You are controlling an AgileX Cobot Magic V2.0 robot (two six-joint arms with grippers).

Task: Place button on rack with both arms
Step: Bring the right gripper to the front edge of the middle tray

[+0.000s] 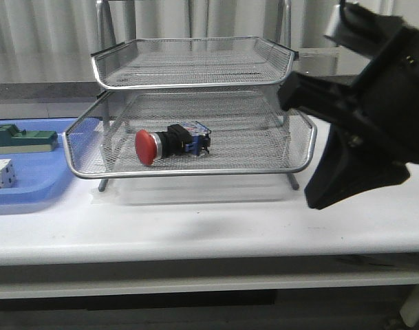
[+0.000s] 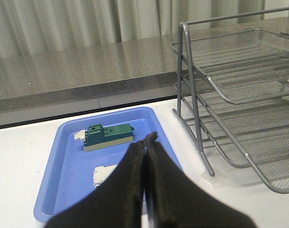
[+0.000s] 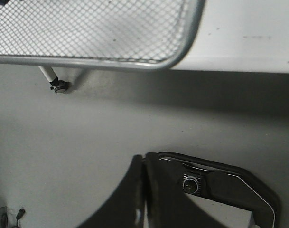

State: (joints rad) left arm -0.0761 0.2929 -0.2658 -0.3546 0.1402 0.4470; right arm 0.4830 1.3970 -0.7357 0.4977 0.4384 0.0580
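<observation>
The button (image 1: 169, 142) lies on its side in the pulled-out lower tray of the silver mesh rack (image 1: 188, 172), red head toward the left. My right gripper (image 1: 319, 196) hangs just right of that tray's front corner, apart from it. In the right wrist view this gripper (image 3: 144, 159) is shut on nothing past the table's front edge, over the grey floor, with the tray's corner rim (image 3: 135, 64) beyond it. My left gripper (image 2: 148, 140) is shut and empty, over the blue tray (image 2: 68, 180) to the left of the rack (image 2: 229, 95). It does not appear in the front view.
The blue tray (image 1: 30, 189) left of the rack holds a green block (image 1: 23, 139) and a white cube (image 1: 1, 173); both also show as the green block (image 2: 108, 136) and white cube (image 2: 104, 173). A black bracket with a small lens (image 3: 191, 185) sits beside the right fingers.
</observation>
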